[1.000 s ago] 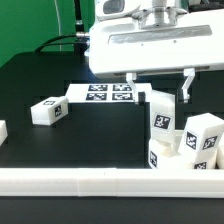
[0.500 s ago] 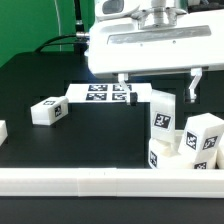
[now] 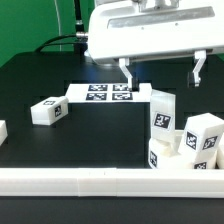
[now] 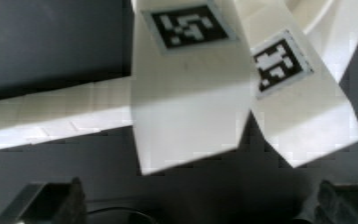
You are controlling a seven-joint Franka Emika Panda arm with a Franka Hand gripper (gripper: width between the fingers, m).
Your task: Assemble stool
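Observation:
In the exterior view two short white stool legs stand upright at the right, one (image 3: 162, 116) directly below my gripper (image 3: 163, 85) and one (image 3: 204, 134) nearer the rail. Under them sit more white tagged stool parts (image 3: 158, 157); I cannot make out the seat among them. Another leg (image 3: 47, 111) lies loose at the left. My gripper is open, its fingers spread wide above the upright leg and touching nothing. In the wrist view the two tagged legs (image 4: 185, 100) (image 4: 309, 125) show beyond the open gripper (image 4: 197, 205), with nothing between its dark fingers (image 4: 51, 200).
The marker board (image 3: 103, 94) lies flat on the black table behind the parts. A long white rail (image 3: 90, 181) runs along the front edge and appears in the wrist view too (image 4: 43, 120). A small white piece (image 3: 2, 130) shows at the left edge.
The gripper's fingers spread wide apart, letting go of the upright leg, and the gripper then rose above it. The leg stays standing where it was.

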